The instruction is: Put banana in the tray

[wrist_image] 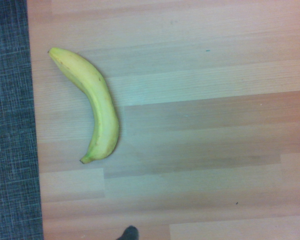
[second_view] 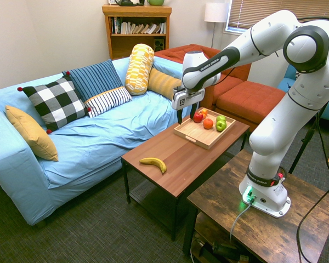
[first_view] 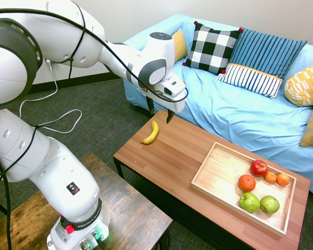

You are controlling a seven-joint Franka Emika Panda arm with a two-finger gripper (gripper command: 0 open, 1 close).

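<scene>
Nearest in the first exterior view, two green apples (first_view: 259,203) sit in the pale wooden tray (first_view: 198,179), with a red apple (first_view: 259,168) and three orange fruits (first_view: 246,183) behind them. The tray rests on the reddish-brown surface (first_view: 172,156). Farther back, the banana (first_view: 151,134) lies directly on that surface, outside the tray. Above the surface hang the fingers (first_view: 170,117), spread apart and holding nothing. Beyond stands a sofa (first_view: 219,112) under a light blue cover, patterned cushions (first_view: 211,48) along its back.
</scene>
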